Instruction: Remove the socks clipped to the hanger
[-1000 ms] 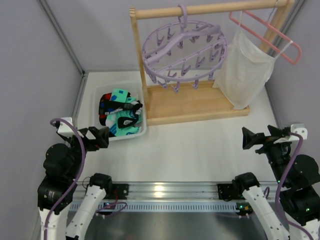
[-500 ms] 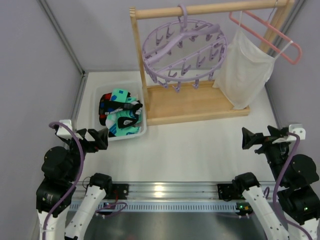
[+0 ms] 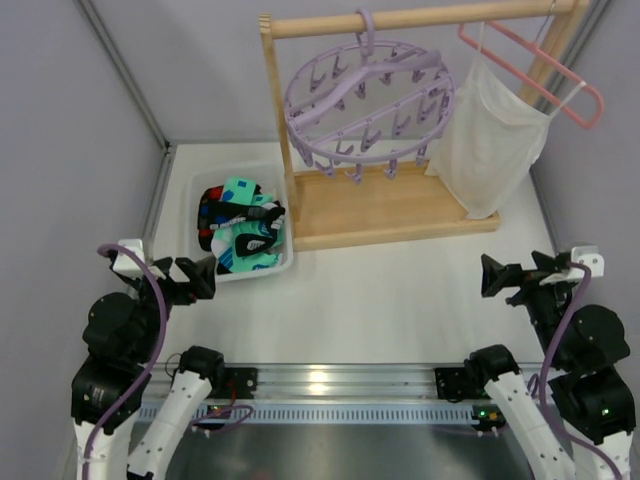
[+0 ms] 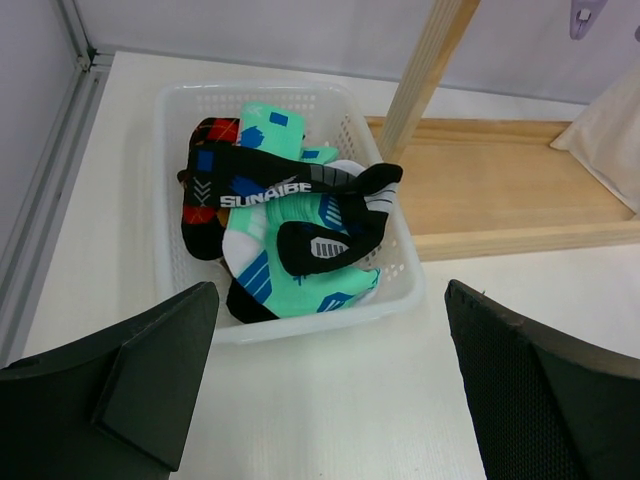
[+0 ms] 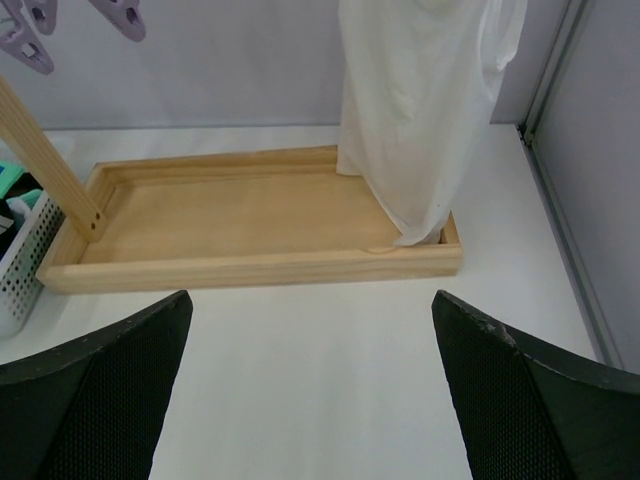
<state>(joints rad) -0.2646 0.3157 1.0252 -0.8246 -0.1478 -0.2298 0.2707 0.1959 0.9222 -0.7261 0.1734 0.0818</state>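
White worktop (image 3: 400,300) walled by grey panels fills the overhead view. The hanger (image 3: 368,100) hooks over the wooden rack (image 3: 385,205) so its pegs dangle free, all bare. The socks (image 3: 240,228) lie heaped in the basket (image 3: 215,178), so the task looks not yet started. The left end effector (image 3: 205,278) and right end effector (image 3: 488,277) sit near the bases.

Left wrist: fingers spread wide, empty, facing the socks.

Right wrist: fingers equally wide, empty, facing the mesh bag (image 5: 420,110).

Colour key: lavender ring hanger (image 3: 345,88) on a pale wooden rack (image 3: 390,212); right of the rack, white mesh bag (image 3: 490,140) and pink wire hanger (image 3: 596,108); left of it, white lattice basket (image 4: 320,322) of socks (image 4: 300,240), mint-teal with blue marks and white toes, black with white lettering, black with red and blue
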